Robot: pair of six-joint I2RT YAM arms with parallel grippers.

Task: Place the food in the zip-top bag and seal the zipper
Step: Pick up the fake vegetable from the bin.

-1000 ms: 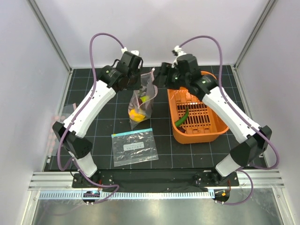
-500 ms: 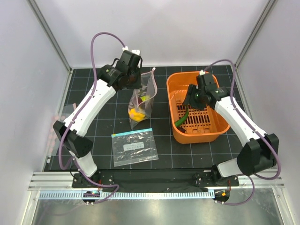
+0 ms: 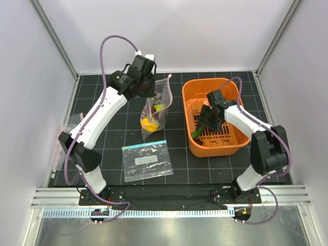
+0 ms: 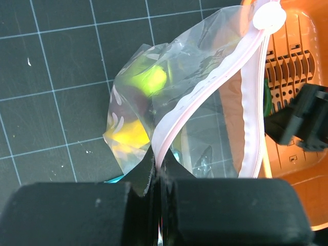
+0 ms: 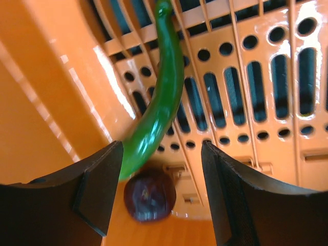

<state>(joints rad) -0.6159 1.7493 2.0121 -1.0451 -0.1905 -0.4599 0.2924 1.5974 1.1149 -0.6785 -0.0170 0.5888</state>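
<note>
The zip-top bag (image 3: pixel 157 110) hangs upright from my left gripper (image 3: pixel 147 91), which is shut on the pink zipper (image 4: pixel 245 87) at one end of the open mouth (image 4: pixel 160 163). A yellow pepper (image 4: pixel 128 136) and a green round fruit (image 4: pixel 148 79) lie inside the bag; both also show from above (image 3: pixel 148 124). My right gripper (image 3: pixel 206 119) is open, low inside the orange basket (image 3: pixel 230 146). Its jaws (image 5: pixel 161 159) straddle the slim green chili (image 5: pixel 160 110) and the dark maroon piece (image 5: pixel 149 195), touching neither.
A second clear bag with a teal strip and white label (image 3: pixel 147 160) lies flat in front of the hanging bag. The basket stands right beside the bag's mouth (image 4: pixel 294 159). Grey enclosure walls stand on the left, right and back.
My right arm has swung from beside the bag's mouth down into the basket and now hovers over the chili. The left arm and the bag have not moved.
</note>
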